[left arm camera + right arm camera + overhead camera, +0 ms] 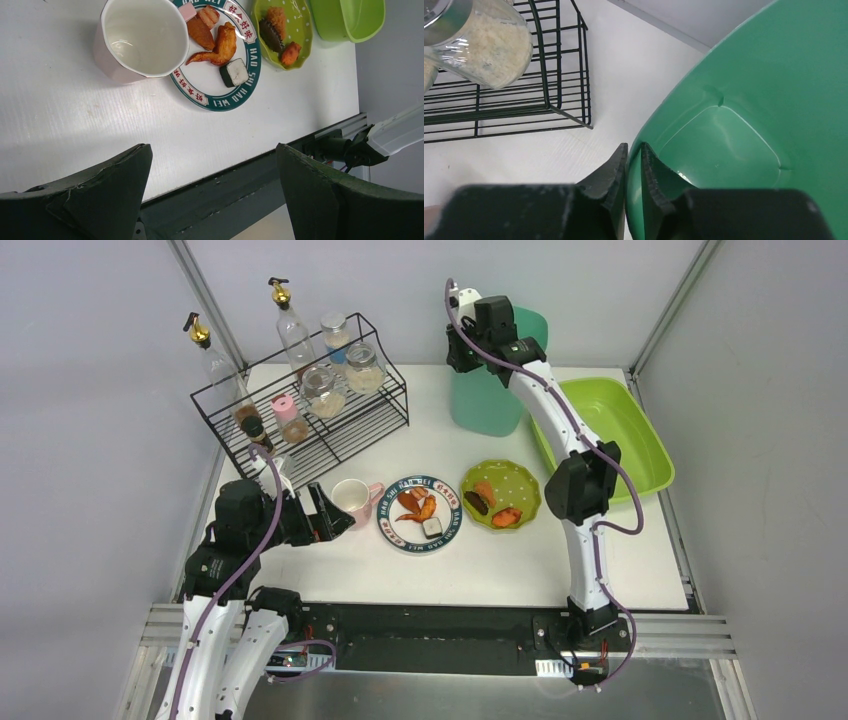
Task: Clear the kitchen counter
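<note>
Between the fingers of the right gripper (634, 150), the bin (744, 125) rim is pinched; left gripper (212, 150) gapes empty near the mug (145, 35). Next, probably: drag that bin toward the plates (455, 525).

The top external camera is looking down from behind the arm bases over the whole desk (500, 565). The left wrist camera is facing down near the lettered plate (205, 80) and pink mug (142, 40). The right wrist camera is sitting tight against the green bin (749, 125) beside the wire rack (545, 75). All four are also showing in the top view.
</note>
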`<state>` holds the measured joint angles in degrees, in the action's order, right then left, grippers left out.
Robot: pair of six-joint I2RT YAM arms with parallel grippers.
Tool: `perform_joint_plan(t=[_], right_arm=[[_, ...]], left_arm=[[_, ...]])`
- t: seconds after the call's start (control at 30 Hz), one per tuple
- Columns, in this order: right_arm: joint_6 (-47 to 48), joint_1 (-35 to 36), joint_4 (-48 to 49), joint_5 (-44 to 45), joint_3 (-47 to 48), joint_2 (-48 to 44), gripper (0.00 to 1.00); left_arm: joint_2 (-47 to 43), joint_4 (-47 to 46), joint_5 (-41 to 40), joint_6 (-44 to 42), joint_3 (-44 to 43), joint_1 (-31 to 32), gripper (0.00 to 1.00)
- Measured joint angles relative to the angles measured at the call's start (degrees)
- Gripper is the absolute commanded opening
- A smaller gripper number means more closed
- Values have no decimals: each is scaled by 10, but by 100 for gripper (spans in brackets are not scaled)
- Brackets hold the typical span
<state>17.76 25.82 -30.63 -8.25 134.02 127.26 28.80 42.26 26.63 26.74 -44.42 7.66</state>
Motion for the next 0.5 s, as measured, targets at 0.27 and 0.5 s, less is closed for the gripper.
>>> perform_joint_plan(t=[0.27,0.5], right_arm=[[20,7,8,18,-11,-7,0],[20,30,-5,24,-32,-29,0]], left_arm=[[0,0,-1,0,0,0,99],[0,0,-2,0,0,0,99]])
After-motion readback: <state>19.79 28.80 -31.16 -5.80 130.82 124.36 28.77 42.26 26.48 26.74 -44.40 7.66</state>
